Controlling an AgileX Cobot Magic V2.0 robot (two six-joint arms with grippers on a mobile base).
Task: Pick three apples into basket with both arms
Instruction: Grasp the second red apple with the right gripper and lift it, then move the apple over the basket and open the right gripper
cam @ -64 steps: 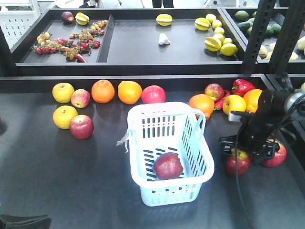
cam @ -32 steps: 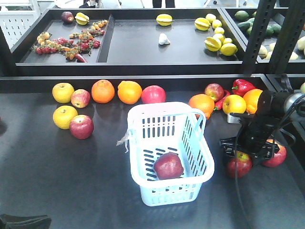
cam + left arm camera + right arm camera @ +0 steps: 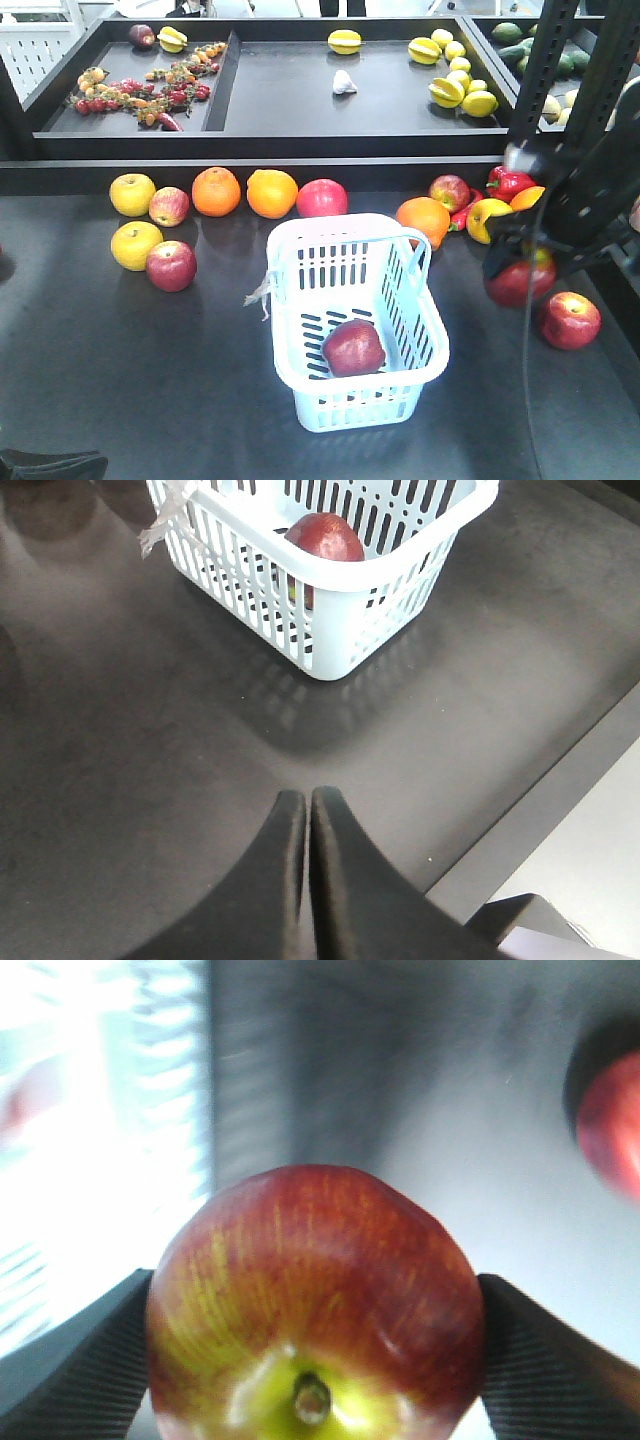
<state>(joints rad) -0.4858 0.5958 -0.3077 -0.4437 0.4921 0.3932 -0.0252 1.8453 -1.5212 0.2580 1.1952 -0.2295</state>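
At the right end of the bench (image 3: 120, 380), the right hand (image 3: 316, 1360) clamps a streaked red apple (image 3: 320, 1260) between its two ribbed fingers (image 3: 80, 1360). The stem end and a yellow-green patch face the wrist camera. A second ago that hand sat low, with the same apple resting on the bench just beside another red apple (image 3: 571, 320). Now hand and fruit have risen and drawn back toward the row of fruit. The streaked red apple hangs clear of the surface, to the right of the pale blue basket (image 3: 340, 221) and apart from it. The arm now covers part of the yellow apple (image 3: 482, 218) and the orange fruit (image 3: 527, 197) behind it. The other red apple lies about where it was, alone on the bench and fully in view.

The basket has not moved. A dark red apple (image 3: 353, 347) lies on its slotted floor near the front wall, as it did a second ago. The left hand (image 3: 306, 800) hangs above bare bench in front of the basket, its fingers pressed together with nothing between them. Left of the basket, a fourth red apple (image 3: 171, 265) sits untouched in the same spot.
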